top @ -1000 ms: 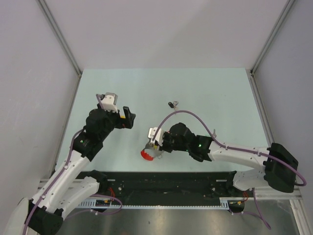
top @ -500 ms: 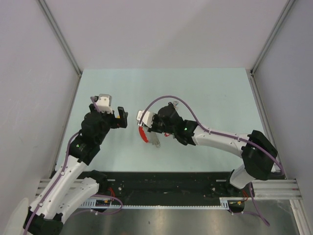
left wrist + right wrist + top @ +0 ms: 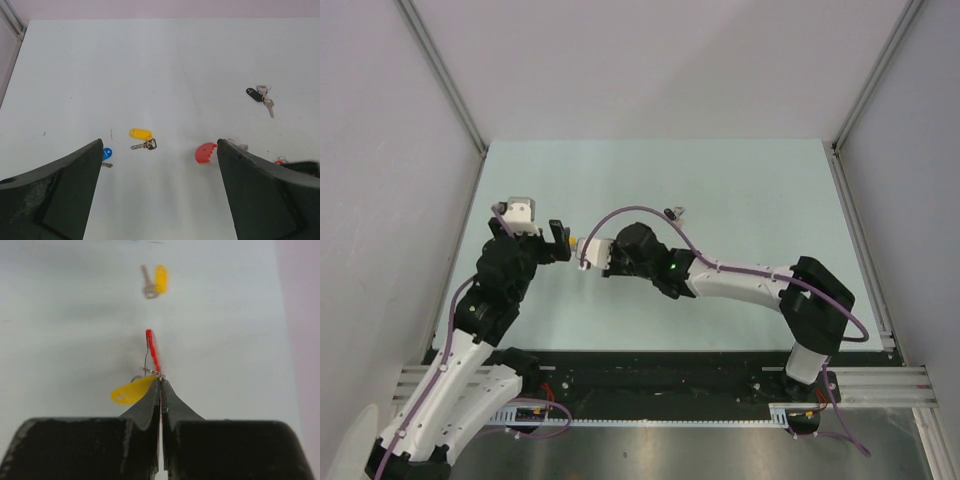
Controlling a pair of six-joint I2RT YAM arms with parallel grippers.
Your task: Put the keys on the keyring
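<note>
My right gripper is shut on the keyring, which shows edge-on as a thin red band with a wire. A yellow tag hangs from it at the fingertips. In the top view the right gripper sits just right of my left gripper. The left gripper is open and holds nothing. Its camera sees a yellow-tagged key on the table, a blue-tagged key half hidden by the left finger, and the keyring's red part beside the right finger.
A black-tagged key lies farther right, also seen from above as the black-tagged key. The pale green table is walled on three sides. A black rail runs along the near edge.
My right arm has swung left and away from the near edge, carrying the keyring up to the left gripper. The left gripper has drawn back a little to the left.
</note>
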